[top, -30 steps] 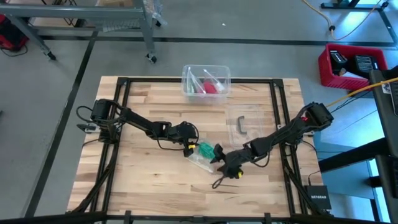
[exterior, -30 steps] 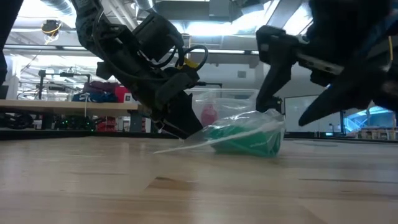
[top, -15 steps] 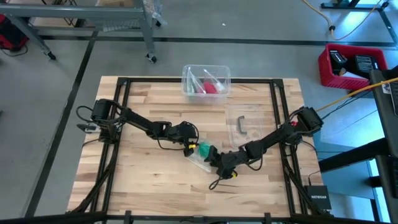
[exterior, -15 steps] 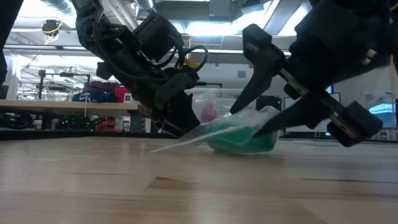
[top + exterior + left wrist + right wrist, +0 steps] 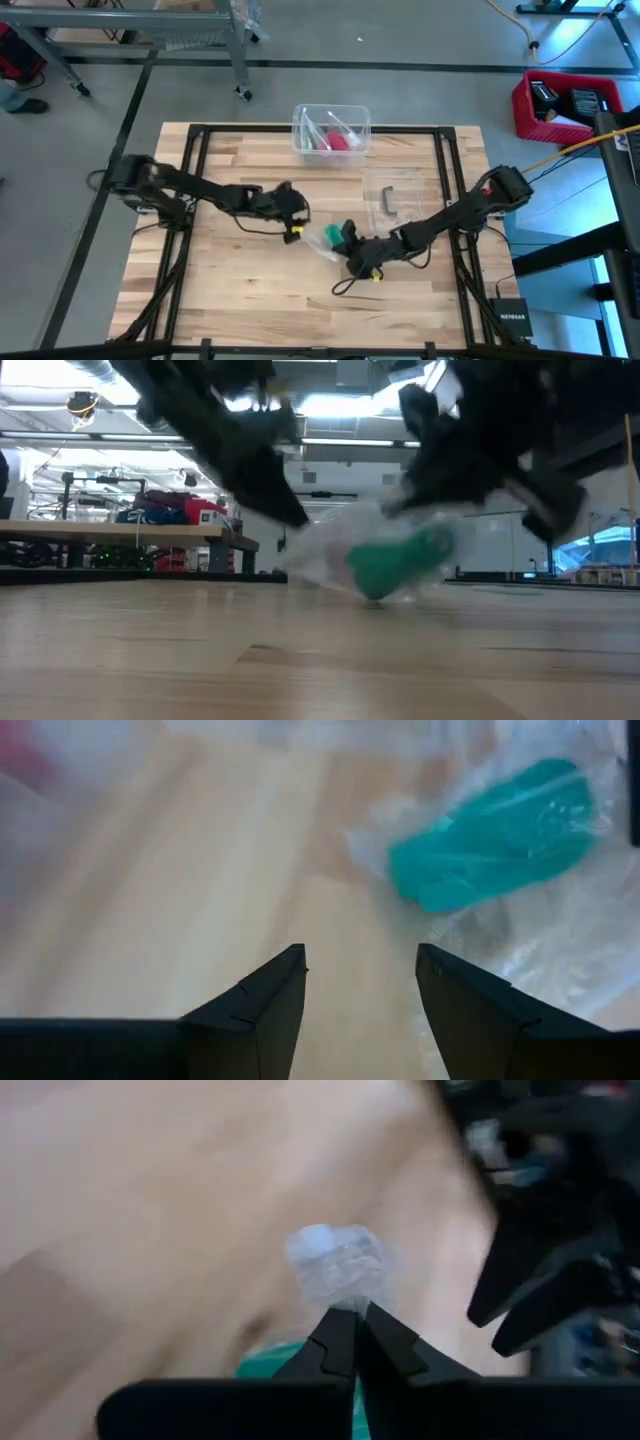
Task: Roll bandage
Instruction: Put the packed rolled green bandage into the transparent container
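While both arms reach in toward the middle of the wooden table (image 5: 230, 280), the bandage (image 5: 331, 235) sits between them as a small teal-green wad inside a clear plastic bag (image 5: 322, 245). From table height the green wad (image 5: 398, 562) hangs just above the boards inside the crumpled film, so the bag looks lifted rather than lying flat.

The right gripper (image 5: 350, 243) is at the bag's right edge. Through its wrist camera the two dark fingers (image 5: 335, 1342) are pressed together with a pinch of crinkled clear plastic (image 5: 335, 1265) sticking out past their tips, and a sliver of green shows beside them. So it is closed on the bag, not on the fabric itself.

The left gripper (image 5: 292, 210) hovers just to the left of the bag and clear of it. Its wrist view shows the fingers (image 5: 262, 1000) spread apart with bare wood between them and nothing held; the bandage (image 5: 495, 835) lies ahead and off to one side, wrapped in its film.

A clear plastic tub (image 5: 331, 128) with a pink-red item (image 5: 340, 141) stands at the table's far edge, well apart from the arms.
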You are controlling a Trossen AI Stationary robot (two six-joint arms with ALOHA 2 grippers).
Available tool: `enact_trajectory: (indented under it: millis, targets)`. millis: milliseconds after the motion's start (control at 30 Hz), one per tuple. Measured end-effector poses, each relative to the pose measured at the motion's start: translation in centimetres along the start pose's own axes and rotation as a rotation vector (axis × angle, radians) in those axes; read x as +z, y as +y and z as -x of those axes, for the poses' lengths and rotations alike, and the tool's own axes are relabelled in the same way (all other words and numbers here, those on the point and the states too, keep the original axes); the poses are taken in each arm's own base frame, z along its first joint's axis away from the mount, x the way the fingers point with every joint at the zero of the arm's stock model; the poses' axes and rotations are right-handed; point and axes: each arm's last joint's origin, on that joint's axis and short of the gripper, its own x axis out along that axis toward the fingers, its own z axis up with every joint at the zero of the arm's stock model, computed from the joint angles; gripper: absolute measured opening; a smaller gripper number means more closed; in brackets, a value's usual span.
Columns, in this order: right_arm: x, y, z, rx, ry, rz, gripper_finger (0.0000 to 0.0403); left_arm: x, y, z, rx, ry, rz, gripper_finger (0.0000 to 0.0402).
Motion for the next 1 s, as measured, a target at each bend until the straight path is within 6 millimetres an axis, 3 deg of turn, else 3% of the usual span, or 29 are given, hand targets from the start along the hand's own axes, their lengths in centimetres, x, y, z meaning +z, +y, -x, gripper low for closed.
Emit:
enact_trajectory:
  millis: [267,467,567,700,867,1000]
  targets:
    - [-0.4,-7.2,5.2,-0.294,-0.01,-0.157,0.0005,4.4,1.9,9.0,0.246,-0.258,-0.2,0.0182]
    - [-3.5,-14.0,10.2,-0.612,-0.014,-0.355,0.0003,5.7,4.4,13.4,0.429,-0.377,-0.218,0.0182]
    - [-6.0,-17.3,12.0,-0.789,-0.046,-0.451,0.0004,5.9,5.8,14.1,0.479,-0.393,-0.185,0.0182]
    - [-9.8,-20.5,12.7,-0.902,-0.12,-0.541,0.0003,5.7,7.4,13.9,0.531,-0.376,-0.138,0.0182]
    - [-13.7,-22.3,10.6,-0.884,-0.225,-0.609,0.0002,4.8,8.6,13.2,0.549,-0.366,-0.099,0.0182]
    - [-15.5,-23.4,8.5,-0.848,-0.252,-0.586,0.0002,4.4,9.1,12.8,0.546,-0.409,-0.082,0.0182]
